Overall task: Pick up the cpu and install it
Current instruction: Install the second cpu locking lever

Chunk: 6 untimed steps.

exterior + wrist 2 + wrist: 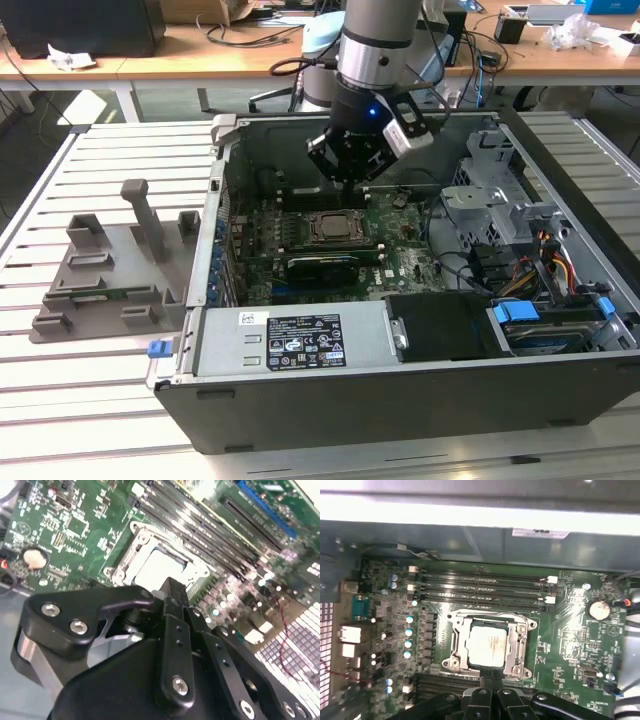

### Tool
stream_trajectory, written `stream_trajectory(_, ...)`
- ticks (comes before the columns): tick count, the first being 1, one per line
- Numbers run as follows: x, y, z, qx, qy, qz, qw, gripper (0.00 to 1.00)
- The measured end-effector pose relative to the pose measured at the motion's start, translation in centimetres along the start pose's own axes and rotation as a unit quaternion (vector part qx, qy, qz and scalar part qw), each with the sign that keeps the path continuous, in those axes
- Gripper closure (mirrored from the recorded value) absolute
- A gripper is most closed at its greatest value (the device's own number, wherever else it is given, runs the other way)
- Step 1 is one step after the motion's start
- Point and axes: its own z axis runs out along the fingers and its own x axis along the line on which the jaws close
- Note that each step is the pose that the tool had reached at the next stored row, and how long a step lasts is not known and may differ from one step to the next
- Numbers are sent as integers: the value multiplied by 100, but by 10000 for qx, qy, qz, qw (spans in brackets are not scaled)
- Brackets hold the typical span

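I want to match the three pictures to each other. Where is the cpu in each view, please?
Exterior view: the cpu lies in the socket frame on the motherboard, below the gripper.
First wrist view: the cpu is inside the frame, just beyond the gripper.
Second wrist view: the cpu is a pale square beyond the gripper.
Shared landmark: the socket frame around it.
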Motion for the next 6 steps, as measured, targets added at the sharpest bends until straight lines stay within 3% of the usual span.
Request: stream_trajectory(6, 0, 0, -5, -1, 0, 0, 10000, 89)
